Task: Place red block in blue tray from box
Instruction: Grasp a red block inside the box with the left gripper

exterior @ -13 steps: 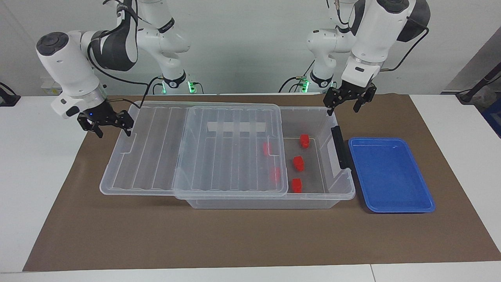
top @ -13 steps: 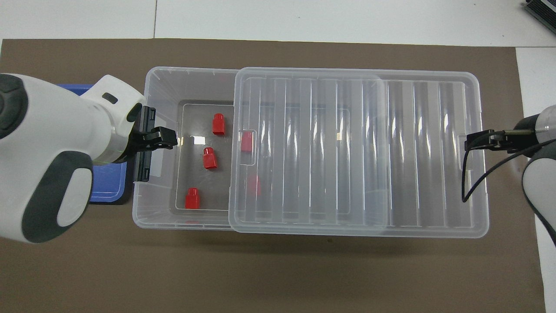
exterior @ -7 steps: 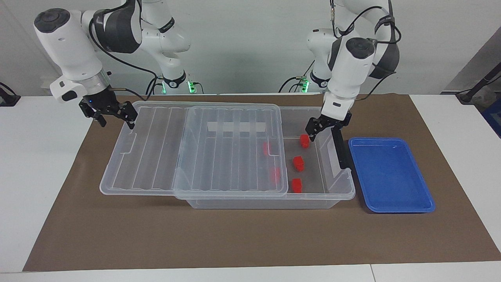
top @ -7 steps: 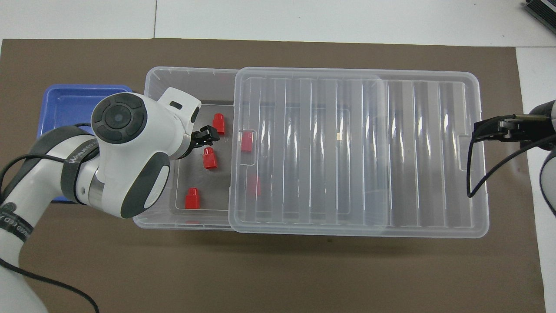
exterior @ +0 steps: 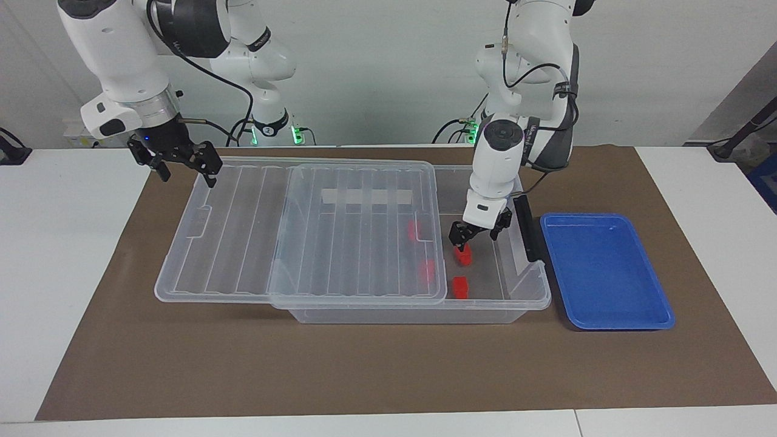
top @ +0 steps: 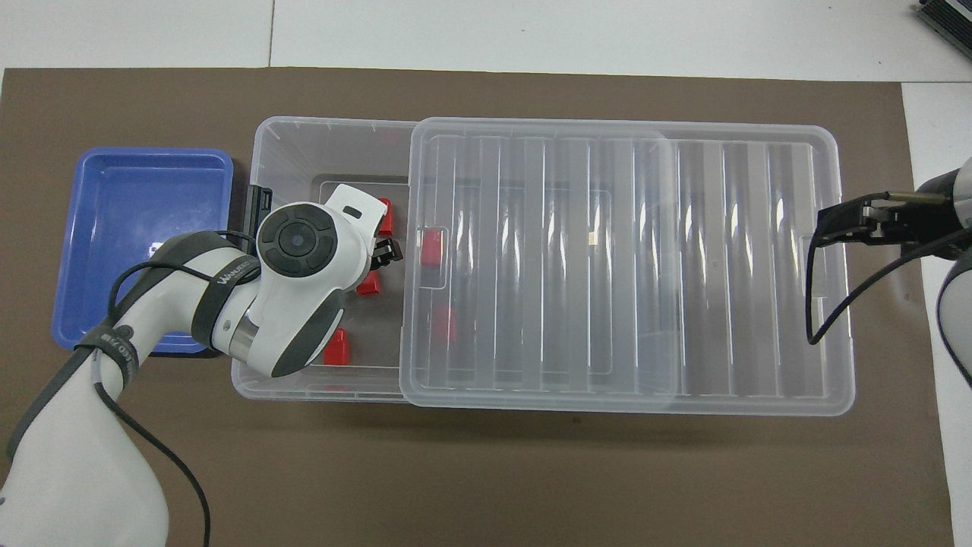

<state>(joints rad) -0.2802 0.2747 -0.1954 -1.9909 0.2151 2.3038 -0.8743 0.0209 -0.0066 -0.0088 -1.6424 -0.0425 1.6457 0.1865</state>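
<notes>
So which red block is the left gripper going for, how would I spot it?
Find the clear box, at its uncovered end beside the blue tray. Three red blocks line up there; it is the middle red block, directly under the left gripper.

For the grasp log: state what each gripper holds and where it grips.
Nothing held. Left gripper hangs open inside the box above a red block; right gripper is open over the lid.

Robotics lab, two white arms [exterior: 522, 152], brown mat [exterior: 364, 370], bare wall
</notes>
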